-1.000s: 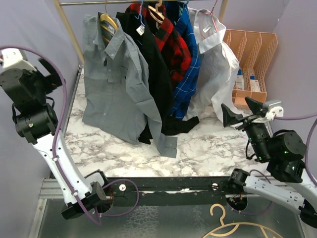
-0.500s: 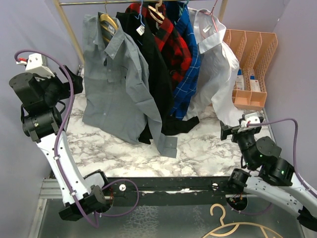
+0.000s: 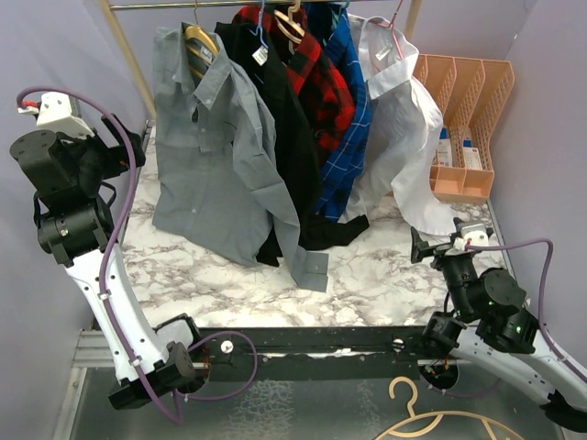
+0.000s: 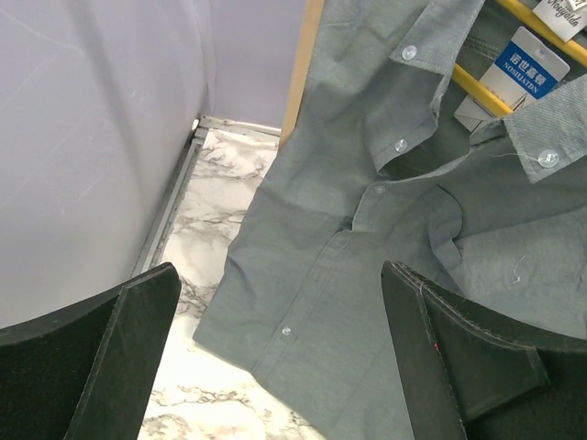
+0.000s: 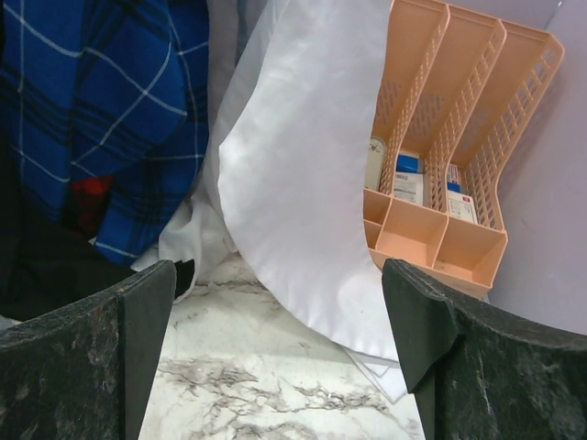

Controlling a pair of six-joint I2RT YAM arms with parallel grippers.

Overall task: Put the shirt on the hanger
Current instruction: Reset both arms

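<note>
Grey shirt [image 3: 215,156] hung on yellow hanger [image 3: 198,38]; left fingers [image 4: 138,339], right fingers [image 5: 138,321] spread, empty; right arm [image 3: 495,302] newly lowered, suggesting completion.

Light-grey button-up shirt [image 3: 215,156] upright on thin yellow hanger [image 3: 200,40], collar open

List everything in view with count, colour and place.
shirt: one, light grey, on the rail, far left
hanger: one, yellow, inside the shirt's collar
black garment: one, black, beside the shirt
red plaid shirt: one, red-black, mid rail
blue plaid shirt: one, blue, right of it
white shirt: one, white, rail's right end
organiser: one, peach, far right corner
table: one, white marble, underneath
spare hanger: one, tan, below near edge
left hand: one, black, open, facing the shirt
right hand: one, black, open, low right
</note>
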